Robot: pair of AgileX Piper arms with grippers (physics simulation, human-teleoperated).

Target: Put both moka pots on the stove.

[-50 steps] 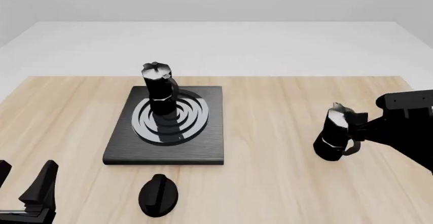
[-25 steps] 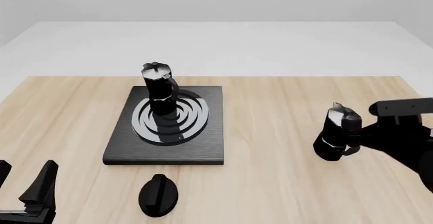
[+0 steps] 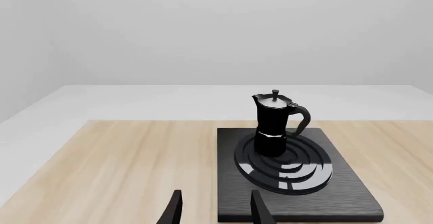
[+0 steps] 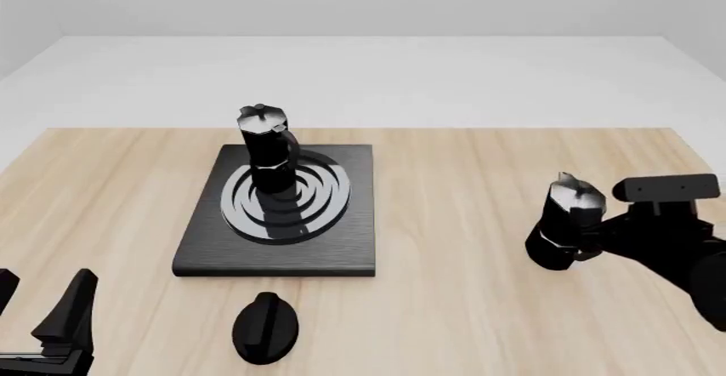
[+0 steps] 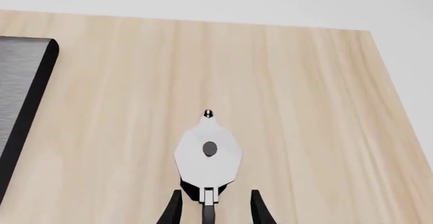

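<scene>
One pot [image 4: 268, 148] stands on the stove [image 4: 204, 248]. The second pot [image 4: 565, 223] stands at 3 o'clock; the right gripper [image 5: 211, 208], unclenched, straddles its handle. Off-center closing could tip it. The left gripper [image 3: 213, 211] is parked, fingers apart.

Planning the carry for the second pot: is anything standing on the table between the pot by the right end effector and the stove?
Nothing visible stands between them. The second moka pot sits on bare wood right of the stove, by the right end effector. The black knob lies nearer the camera, off that line. The first moka pot already occupies the rings' far part.
</scene>
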